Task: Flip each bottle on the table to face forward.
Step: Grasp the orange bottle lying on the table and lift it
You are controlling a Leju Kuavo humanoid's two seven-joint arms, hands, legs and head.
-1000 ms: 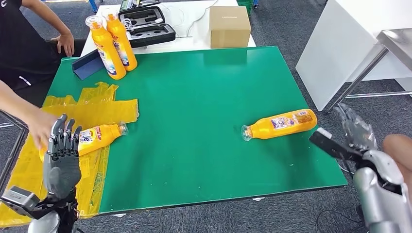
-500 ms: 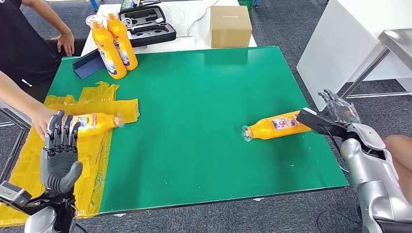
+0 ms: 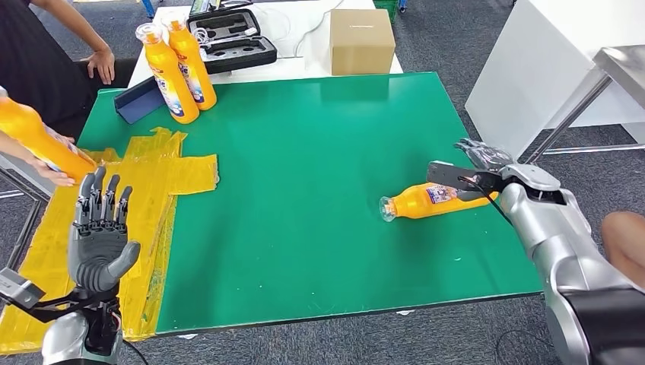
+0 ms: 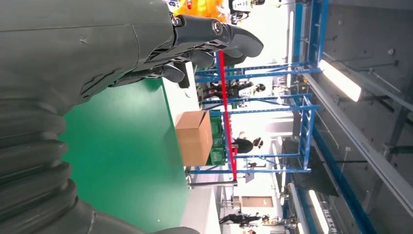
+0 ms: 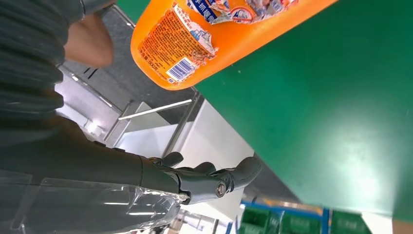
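Right hand (image 3: 475, 169): fingers spread, open, nothing gripped; at base end of orange plastic bottle lying on green table mat (image 3: 327, 152); thumb over the bottle's base end, contact hard to tell.
Lying bottle (image 3: 433, 199): on its side, right part of mat, long axis running left-right w/ slight tilt; cap end toward mat centre, base toward right edge; label facing up.
Right arm: silver forearm in from lower right, reaching up-left over mat edge.
Left hand (image 3: 99, 228): open, palm up-ish, fingers straight & apart, empty; raised over yellow plastic sheet (image 3: 144, 179) at mat's left.
Left arm: upright from bottom left corner.
Upright bottles (image 3: 176, 70): two orange ones standing together, far left corner of mat.
Person's hand (image 3: 46, 169): at left edge, holding another orange bottle (image 3: 38, 141) off the sheet, tilted.
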